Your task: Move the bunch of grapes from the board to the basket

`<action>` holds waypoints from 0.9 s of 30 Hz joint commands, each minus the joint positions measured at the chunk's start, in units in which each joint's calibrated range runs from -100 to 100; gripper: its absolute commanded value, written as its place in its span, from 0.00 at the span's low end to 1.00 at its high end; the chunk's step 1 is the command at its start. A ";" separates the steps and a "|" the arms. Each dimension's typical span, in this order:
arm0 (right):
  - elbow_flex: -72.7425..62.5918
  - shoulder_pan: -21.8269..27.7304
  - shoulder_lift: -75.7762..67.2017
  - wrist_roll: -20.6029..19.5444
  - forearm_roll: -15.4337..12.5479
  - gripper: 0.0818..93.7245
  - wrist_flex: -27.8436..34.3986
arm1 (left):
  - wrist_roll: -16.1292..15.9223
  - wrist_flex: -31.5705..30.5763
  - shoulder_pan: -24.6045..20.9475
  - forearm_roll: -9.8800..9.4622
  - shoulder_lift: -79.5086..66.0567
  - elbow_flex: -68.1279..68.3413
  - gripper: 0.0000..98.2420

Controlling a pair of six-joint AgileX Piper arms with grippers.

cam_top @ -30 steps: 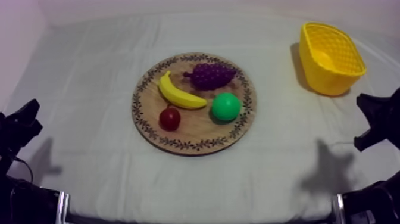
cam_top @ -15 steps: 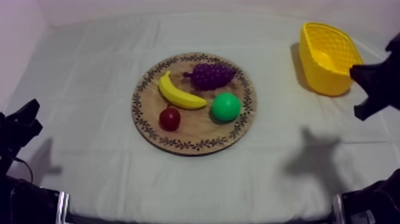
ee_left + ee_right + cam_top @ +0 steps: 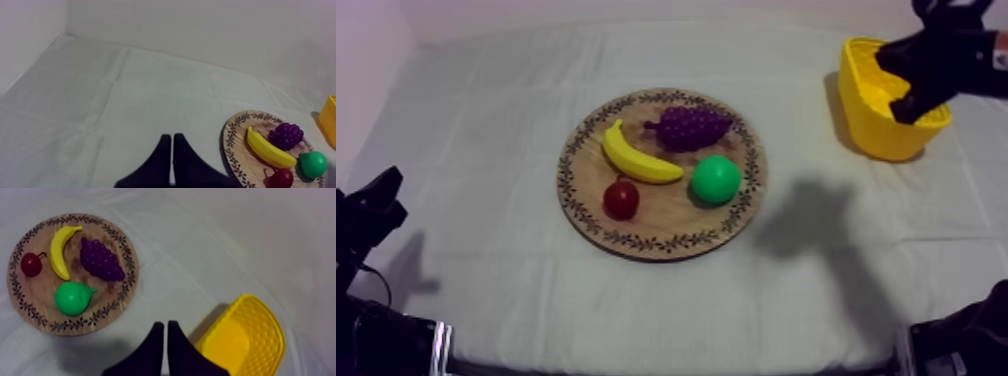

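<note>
The purple bunch of grapes (image 3: 689,127) lies on the far part of the round wooden board (image 3: 636,240) at mid-table. The yellow basket (image 3: 881,135) stands at the far right with nothing in it. My right gripper (image 3: 908,88) hangs high in front of the basket. In the right wrist view its fingers lie together as a narrow wedge (image 3: 163,325), shut on nothing, between the basket (image 3: 240,338) and the board (image 3: 45,295), well away from the grapes (image 3: 102,259). My left gripper (image 3: 376,205) rests low at the left, shut (image 3: 172,136), far from the grapes (image 3: 286,135).
A banana (image 3: 636,157), a green pear (image 3: 716,180) and a small red fruit (image 3: 621,199) share the board with the grapes. The right arm's shadow falls on the cloth between board and basket. Bare cloth surrounds the board.
My right arm has swung up from the lower right edge to the upper right, now in front of the basket. Its shadow slid left towards the board. The left arm and fruit stayed put.
</note>
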 commanded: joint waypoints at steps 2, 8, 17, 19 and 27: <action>-6.35 -1.26 6.35 0.64 0.23 0.01 2.51 | 0.00 -0.02 0.00 -0.02 0.00 -0.02 0.00; -14.75 -2.80 14.09 2.22 0.43 0.01 5.62 | 0.00 -0.02 0.00 -0.02 0.00 -0.02 0.00; -28.83 -4.06 25.17 5.98 0.11 0.01 12.74 | 0.00 -0.02 0.00 -0.02 0.00 -0.02 0.00; -31.71 -4.25 27.37 6.94 0.01 0.01 14.32 | 0.00 -0.02 0.00 -0.02 0.00 -0.02 0.00; -40.45 -5.64 35.70 9.58 0.54 0.01 19.09 | 0.00 -0.02 0.00 -0.02 0.00 -0.02 0.00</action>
